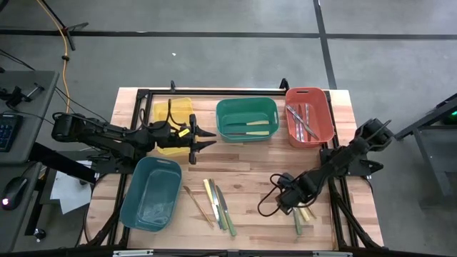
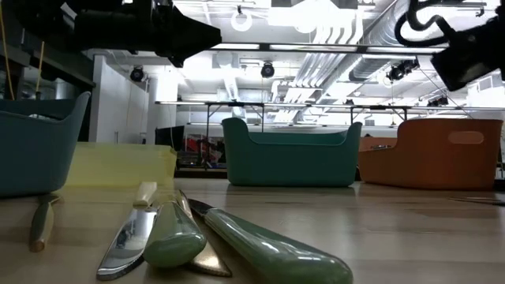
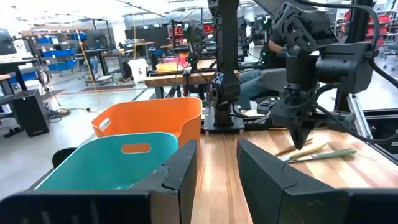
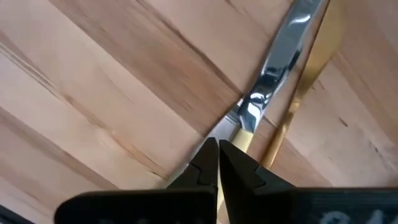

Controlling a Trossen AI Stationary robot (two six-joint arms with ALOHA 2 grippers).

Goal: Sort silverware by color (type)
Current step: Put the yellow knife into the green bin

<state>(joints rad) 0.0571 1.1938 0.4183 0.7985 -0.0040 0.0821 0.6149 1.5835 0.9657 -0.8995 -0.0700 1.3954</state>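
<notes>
My right gripper (image 4: 217, 149) points down, shut, with nothing showing between its fingers. It hangs just above a small group of silverware at the near right of the table: a knife with a silver blade (image 4: 277, 62) and a tan utensil (image 4: 311, 68). The left wrist view shows this gripper (image 3: 303, 140) over the utensils (image 3: 326, 154), which lie flat on the wood. My left gripper (image 1: 211, 139) waits level and open above the table, between the yellow bin (image 1: 173, 108) and the green bin (image 1: 246, 107). More silverware (image 1: 214, 203) lies loose near the middle front.
The green bin holds a few utensils (image 1: 250, 128), and the red bin (image 1: 314, 96) holds silver ones (image 1: 303, 121). A teal bin (image 1: 151, 193) stands at the near left. In the low view, green-handled pieces (image 2: 260, 248) lie close to the front edge.
</notes>
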